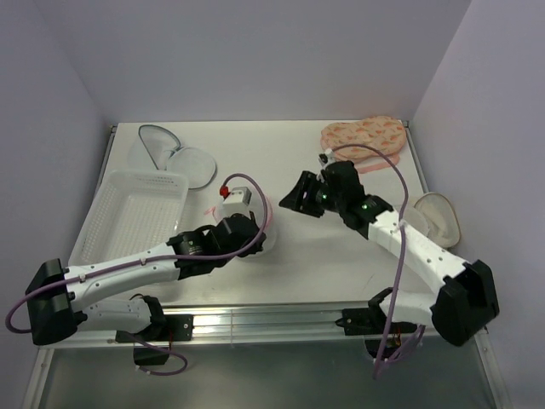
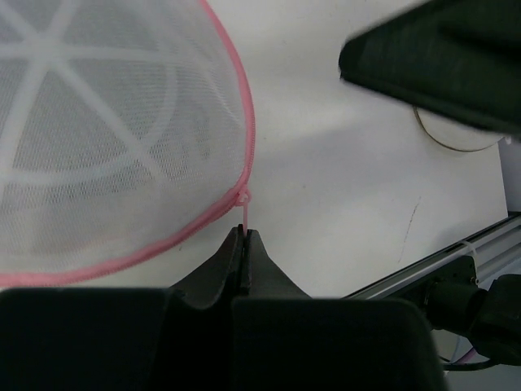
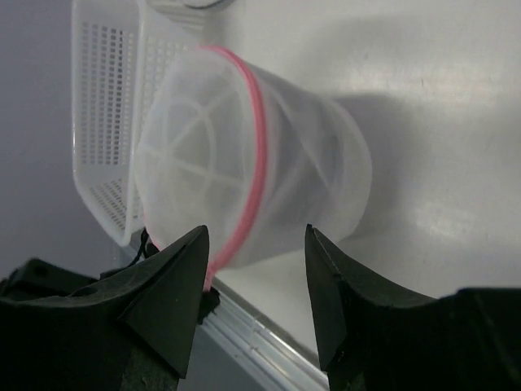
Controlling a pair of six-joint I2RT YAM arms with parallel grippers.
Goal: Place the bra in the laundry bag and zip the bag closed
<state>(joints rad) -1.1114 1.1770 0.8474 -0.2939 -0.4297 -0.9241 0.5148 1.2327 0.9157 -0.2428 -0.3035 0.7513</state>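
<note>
Around the white table (image 1: 328,260): one basket, two spare pouches and a pale round thing.
The perforated white basket (image 1: 128,217) sits at the left. Just behind it, a white mesh pouch with grey trim (image 1: 192,166) lies open, both halves spread flat. In the back right corner there's the orange patterned pouch (image 1: 362,136). At the right edge is a pale round object (image 1: 443,221), partly hidden and too unclear to name.

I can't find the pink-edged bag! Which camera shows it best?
Right wrist: nearly the whole laundry bag shows, pink trim included. Left wrist shows only part of its dome; from above, the left arm hides most of it.
</note>
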